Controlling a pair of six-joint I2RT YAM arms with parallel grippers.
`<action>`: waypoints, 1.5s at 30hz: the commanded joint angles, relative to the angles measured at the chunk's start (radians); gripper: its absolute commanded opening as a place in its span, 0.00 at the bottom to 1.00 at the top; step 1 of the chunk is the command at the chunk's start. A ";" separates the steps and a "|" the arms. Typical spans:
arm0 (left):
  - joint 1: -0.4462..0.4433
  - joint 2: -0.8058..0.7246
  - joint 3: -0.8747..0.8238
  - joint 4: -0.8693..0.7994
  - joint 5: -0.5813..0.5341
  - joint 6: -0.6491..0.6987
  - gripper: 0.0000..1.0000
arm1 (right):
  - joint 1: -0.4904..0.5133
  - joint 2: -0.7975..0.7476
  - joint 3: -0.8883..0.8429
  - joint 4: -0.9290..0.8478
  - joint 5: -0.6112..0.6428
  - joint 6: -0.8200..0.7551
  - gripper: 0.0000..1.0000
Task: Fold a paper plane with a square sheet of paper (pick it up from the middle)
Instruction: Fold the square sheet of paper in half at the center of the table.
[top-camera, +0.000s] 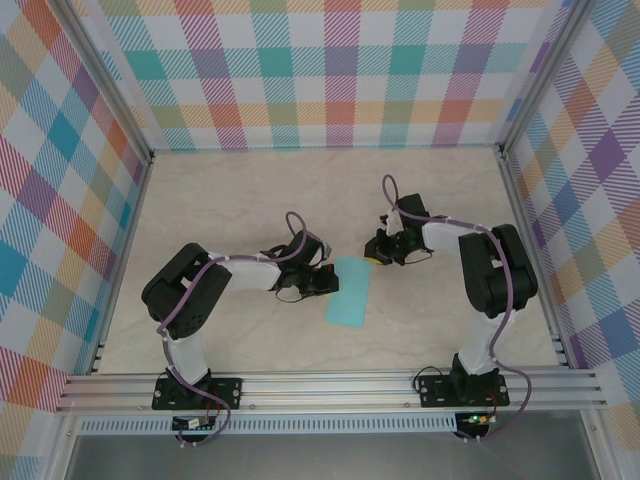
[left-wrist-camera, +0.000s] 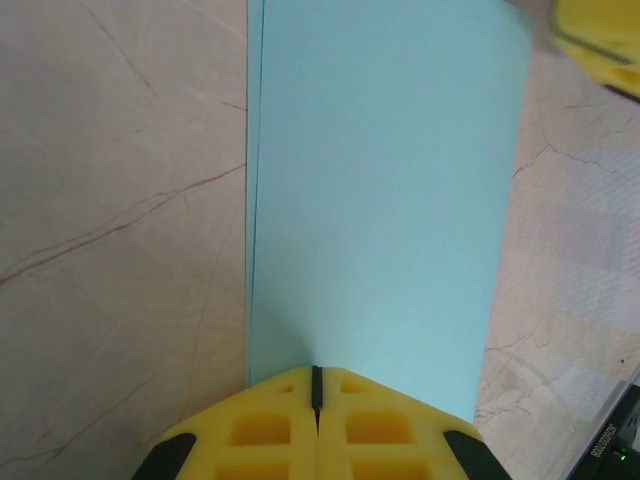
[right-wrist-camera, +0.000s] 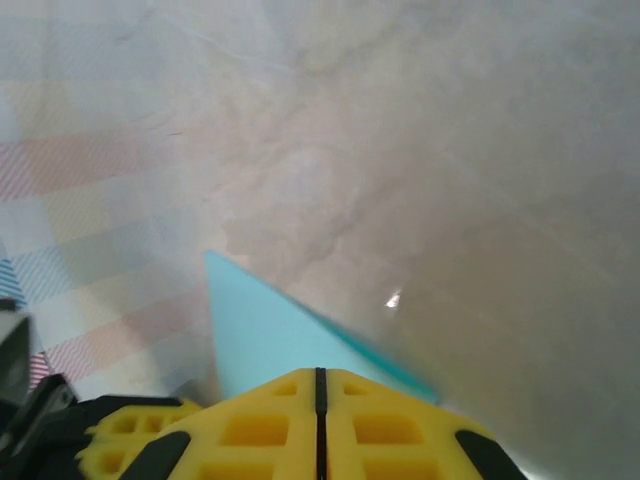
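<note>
Black arms (top-camera: 497, 270) with white links, looping purple cables (top-camera: 192, 298) and yellow, honeycomb-moulded end effector fingers (left-wrist-camera: 268, 432).

Paper plane (left-wrist-camera: 380, 200) is running off the far picture edge; its near edge is disappearing under left gripper (left-wrist-camera: 317, 385). Right gripper (right-wrist-camera: 318, 378) is covering a blurred corner, possibly pinching it.

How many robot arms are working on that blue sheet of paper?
2. The left arm meets the paper at its left edge; the right arm meets its far right corner. None seems hidden.
</note>
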 joint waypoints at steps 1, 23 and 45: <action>-0.011 0.039 -0.038 -0.155 -0.087 0.010 0.00 | 0.005 -0.062 -0.013 -0.020 -0.031 0.000 0.09; -0.011 0.044 -0.036 -0.168 -0.087 0.014 0.00 | 0.011 0.036 -0.078 0.008 -0.024 -0.016 0.10; -0.011 0.036 -0.045 -0.168 -0.089 0.015 0.00 | 0.006 0.096 -0.042 0.043 0.055 0.002 0.08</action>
